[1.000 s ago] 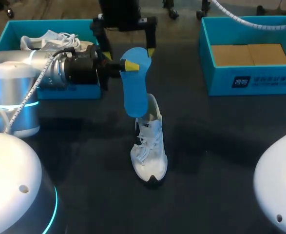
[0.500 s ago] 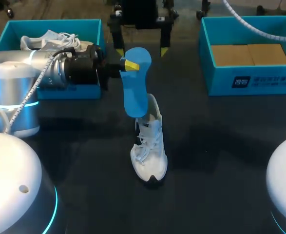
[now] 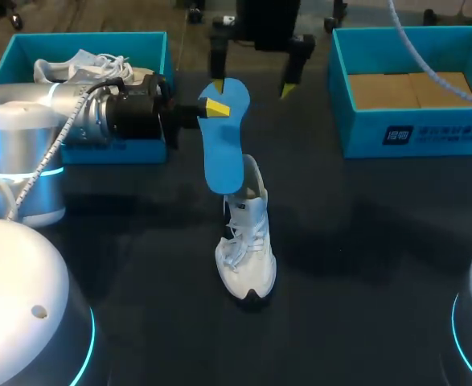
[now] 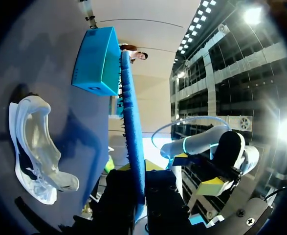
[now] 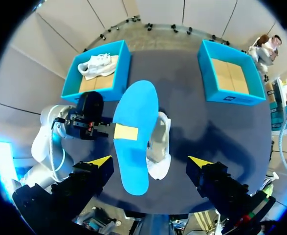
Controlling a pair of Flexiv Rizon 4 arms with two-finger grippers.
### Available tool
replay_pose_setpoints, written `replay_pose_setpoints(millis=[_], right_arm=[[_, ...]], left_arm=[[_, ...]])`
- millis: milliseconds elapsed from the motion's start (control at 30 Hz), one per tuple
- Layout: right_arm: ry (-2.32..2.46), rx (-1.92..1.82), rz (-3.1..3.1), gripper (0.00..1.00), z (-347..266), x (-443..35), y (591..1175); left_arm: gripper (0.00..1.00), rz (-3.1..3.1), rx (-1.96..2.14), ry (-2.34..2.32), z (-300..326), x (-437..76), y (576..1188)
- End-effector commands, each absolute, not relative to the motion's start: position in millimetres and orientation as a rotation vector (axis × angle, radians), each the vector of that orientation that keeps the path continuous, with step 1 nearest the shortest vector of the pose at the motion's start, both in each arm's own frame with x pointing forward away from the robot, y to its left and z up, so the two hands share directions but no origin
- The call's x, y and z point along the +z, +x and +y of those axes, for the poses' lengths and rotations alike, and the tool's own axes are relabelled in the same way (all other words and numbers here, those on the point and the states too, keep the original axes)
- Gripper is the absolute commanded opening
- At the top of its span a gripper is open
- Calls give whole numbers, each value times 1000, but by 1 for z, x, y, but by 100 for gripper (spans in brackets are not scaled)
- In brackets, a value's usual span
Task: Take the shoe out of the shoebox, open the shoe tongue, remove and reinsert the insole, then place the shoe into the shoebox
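Insole is held flat, high above the shoe. Left jaws pinch its left edge. Shoe sits mid-counter, laces up, toe toward the near edge. Right jaws gape wide, holding nothing, above the far edge. Left box and right box sit at the far corners.

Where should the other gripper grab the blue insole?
Probably by the insole's wide far end, from the right side, pinching its flat faces. It is thin, the left gripper holds one edge, and its near end is well above the shoe.
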State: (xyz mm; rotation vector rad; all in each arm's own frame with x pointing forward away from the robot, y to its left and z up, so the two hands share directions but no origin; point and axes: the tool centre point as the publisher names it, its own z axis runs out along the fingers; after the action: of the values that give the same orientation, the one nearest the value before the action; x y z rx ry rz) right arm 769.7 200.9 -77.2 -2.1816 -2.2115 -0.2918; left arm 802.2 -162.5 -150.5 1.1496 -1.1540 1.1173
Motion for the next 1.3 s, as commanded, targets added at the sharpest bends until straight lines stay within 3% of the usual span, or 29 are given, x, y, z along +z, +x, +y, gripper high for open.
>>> replay_pose_setpoints(millis=[33,1300], right_arm=[[-1963,-591,-2006,100,188,-82,769],[-1679,-1070,-1586,100,140,-126,771]], left_arm=[[0,-1154,1117,1153,-162,-150,801],[0,-1154,1117,1153,-162,-150,801]])
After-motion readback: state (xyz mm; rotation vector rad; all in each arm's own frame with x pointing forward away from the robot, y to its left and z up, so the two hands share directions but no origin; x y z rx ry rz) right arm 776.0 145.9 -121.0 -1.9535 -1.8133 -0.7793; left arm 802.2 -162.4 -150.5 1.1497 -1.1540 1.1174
